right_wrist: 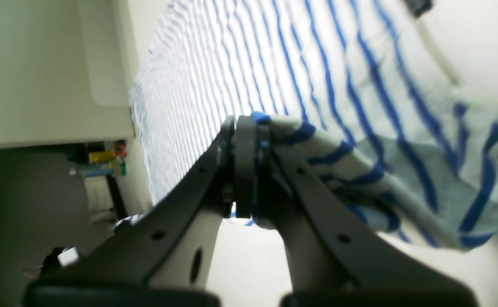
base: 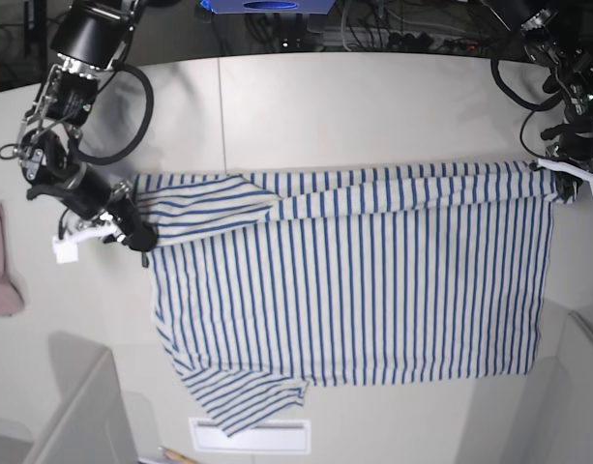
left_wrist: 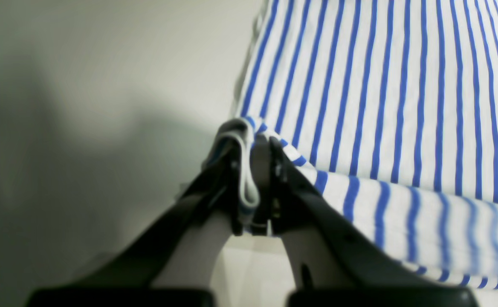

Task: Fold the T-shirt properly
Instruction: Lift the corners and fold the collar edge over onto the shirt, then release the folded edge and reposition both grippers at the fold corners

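A: T-shirt (base: 354,280) status?

B: Spread flat on the table (base: 373,106), far edge raised. Going left to right in the base view: my right gripper (base: 139,235) is clamped on the sleeve-side corner; my left gripper (base: 564,181) is clamped on the hem-side corner.

A: Risks?

B: Uneven travel would skew the fold line. Thin pinches may slip under tension, dropping a corner and bunching the cloth.

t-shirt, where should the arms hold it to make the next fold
Where they already pinch it: the two ends of the T-shirt's far folded edge, left gripper from the base view's right, right gripper from its left. The cloth spans straight between them, so it should carry over evenly.
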Controlling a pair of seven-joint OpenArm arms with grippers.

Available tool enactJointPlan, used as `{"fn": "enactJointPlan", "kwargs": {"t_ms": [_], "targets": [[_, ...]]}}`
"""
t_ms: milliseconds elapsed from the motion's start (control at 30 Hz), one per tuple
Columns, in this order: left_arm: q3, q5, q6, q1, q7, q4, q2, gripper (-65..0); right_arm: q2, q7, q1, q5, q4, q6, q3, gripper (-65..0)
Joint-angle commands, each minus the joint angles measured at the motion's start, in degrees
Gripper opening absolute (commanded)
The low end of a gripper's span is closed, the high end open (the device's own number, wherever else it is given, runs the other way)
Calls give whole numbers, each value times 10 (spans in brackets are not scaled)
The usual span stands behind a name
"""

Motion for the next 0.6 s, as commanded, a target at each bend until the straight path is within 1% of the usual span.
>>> {"fn": "enactJointPlan", "kwargs": {"t_ms": [0,67,100,267,367,500,567], "targets": [[-2,-4,1,-4,-14,8,-12,-650,6,7,14,4,1,4,1,-650],[5,-3,1,-12,-14,8,-14,-650,7,7,26,0,-16,4,1,-650],[15,1,1,-15,-14,8,-21,-650,8,7,32,-1,-24,4,0,-650],[24,66,1,-47,-14,-9,-21,-650,9,5,62,-1,-44,4,0,-650],[27,88,1,-65,-14,-16,-22,-650,10,3,81,-1,-66,4,-1,-650],[29,90,1,-73,-14,-16,-23,-650,10,2,101,-1,-97,4,-7,-650],[42,90,1,-74,-14,-17,-24,-650,14,6,111,-1,-106,4,-37,-650]]}}
